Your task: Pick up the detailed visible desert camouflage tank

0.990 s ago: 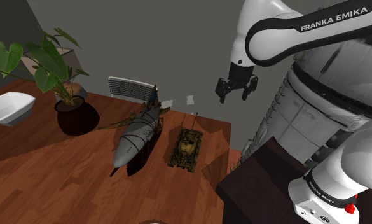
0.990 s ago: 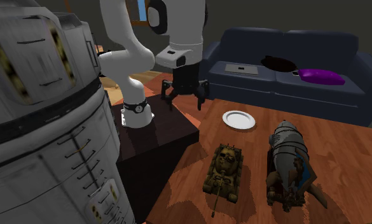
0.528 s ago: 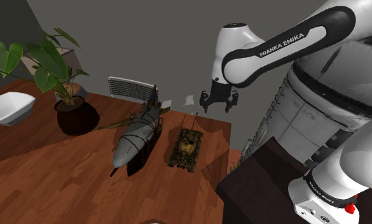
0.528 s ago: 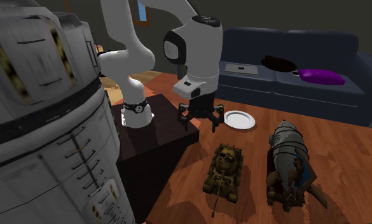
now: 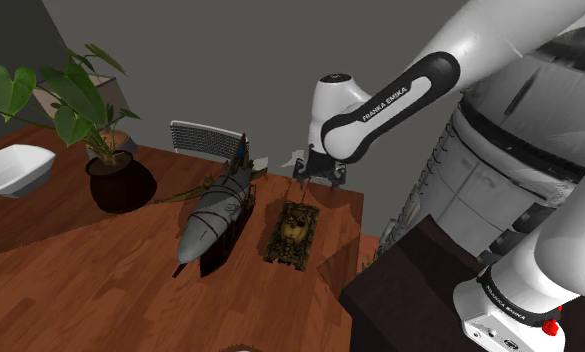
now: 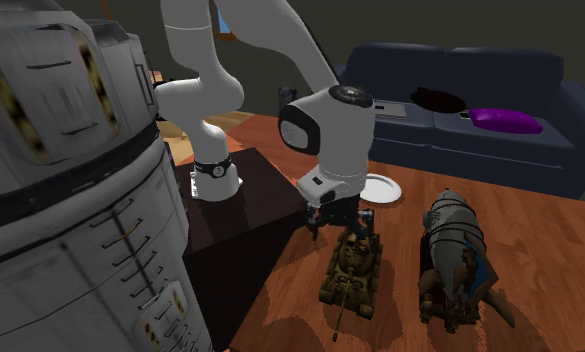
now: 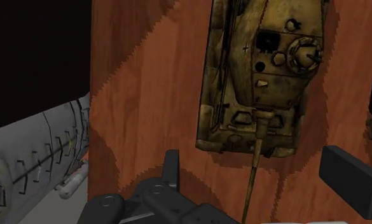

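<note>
Now hovering close over tank (image 5: 292, 232), jaws spread wide astride barrel end, gripping nothing. Tank flat on wooden tabletop (image 5: 100, 270), just beside grey rocket (image 5: 215, 215). Approach looking nearly done; yet to come: lowering, clamping, lifting.

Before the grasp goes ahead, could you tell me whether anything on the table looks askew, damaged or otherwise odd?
Nothing stands out. The desert camouflage tank sits upright on its tracks on the wooden table, apart from the grey missile model beside it, and the open gripper hovers above it.
</note>
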Controlling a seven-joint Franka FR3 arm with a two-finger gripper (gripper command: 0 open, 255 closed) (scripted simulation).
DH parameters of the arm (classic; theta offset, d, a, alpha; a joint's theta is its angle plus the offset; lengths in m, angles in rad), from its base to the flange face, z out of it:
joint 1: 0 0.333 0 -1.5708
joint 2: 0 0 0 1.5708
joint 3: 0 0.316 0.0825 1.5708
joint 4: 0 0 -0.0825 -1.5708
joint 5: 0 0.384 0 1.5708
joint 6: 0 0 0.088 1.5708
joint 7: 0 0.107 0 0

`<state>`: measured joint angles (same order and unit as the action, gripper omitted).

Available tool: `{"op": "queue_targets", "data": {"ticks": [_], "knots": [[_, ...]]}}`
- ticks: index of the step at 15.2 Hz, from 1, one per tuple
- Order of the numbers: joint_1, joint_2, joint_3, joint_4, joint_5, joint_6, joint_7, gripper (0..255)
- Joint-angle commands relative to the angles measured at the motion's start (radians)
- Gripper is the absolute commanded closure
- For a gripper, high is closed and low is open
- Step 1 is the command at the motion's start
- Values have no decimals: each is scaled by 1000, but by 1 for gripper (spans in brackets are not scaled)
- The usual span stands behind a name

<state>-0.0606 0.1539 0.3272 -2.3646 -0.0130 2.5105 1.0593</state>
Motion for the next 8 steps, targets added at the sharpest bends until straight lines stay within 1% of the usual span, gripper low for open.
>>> {"op": "queue_targets", "data": {"ticks": [1, 4, 5, 8], "knots": [[13, 99, -17, 64, -40, 35, 73, 0], [45, 222, -50, 147, -75, 77, 163, 0], [52, 244, -58, 163, -78, 83, 177, 0], [61, 280, -69, 167, -91, 115, 185, 0]]}}
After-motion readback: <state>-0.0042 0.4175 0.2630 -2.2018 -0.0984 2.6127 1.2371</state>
